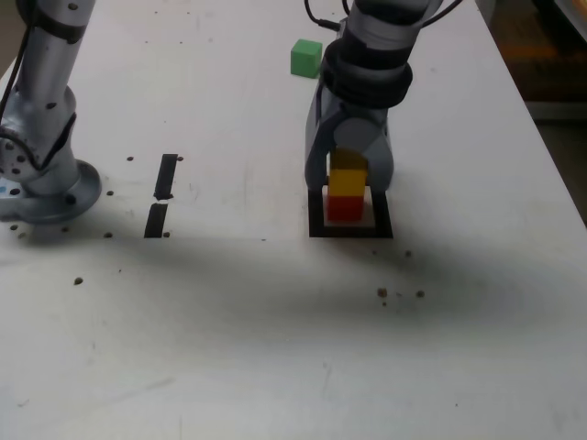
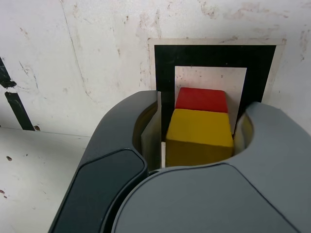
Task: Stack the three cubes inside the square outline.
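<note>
The yellow cube sits squarely on the red cube, and both stand inside the square outline of black tape. My gripper comes down from behind with one finger on each side of the yellow cube. In the wrist view the yellow cube lies between the fingers, with a thin gap showing beside it, the red cube under it and the square outline around them. The jaws are slightly open around the yellow cube. The green cube lies alone on the table at the back, apart from the stack.
Two short black tape strips lie at the exterior view's left. The arm's grey base stands at the far left edge. The table's right edge runs well to the right of the outline.
</note>
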Motion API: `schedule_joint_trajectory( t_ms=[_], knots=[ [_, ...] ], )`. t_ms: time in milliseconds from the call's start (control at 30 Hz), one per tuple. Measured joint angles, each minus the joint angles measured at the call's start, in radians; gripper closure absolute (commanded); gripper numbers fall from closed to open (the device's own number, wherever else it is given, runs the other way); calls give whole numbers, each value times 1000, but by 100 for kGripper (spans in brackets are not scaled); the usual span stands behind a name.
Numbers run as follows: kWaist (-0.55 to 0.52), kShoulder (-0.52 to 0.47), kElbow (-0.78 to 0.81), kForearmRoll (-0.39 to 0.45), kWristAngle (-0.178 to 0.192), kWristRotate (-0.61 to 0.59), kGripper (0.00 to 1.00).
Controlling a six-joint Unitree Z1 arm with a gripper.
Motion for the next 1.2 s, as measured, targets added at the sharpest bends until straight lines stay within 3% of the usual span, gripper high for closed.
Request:
schedule_joint_trajectory(
  t_ms=[267, 500, 633, 867, 1033, 1200],
  knots=[
    [2, 0, -1, 1, -6, 6, 13],
    [39, -97, -16, 120, 34, 22, 11],
    [158, -191, -21, 171, 73, 133, 11],
    [341, -203, -64, 176, 131, 351, 10],
    [510, -140, -117, 166, 156, 528, 10],
    [651, -45, -163, 123, 211, 713, 10]
  ],
)
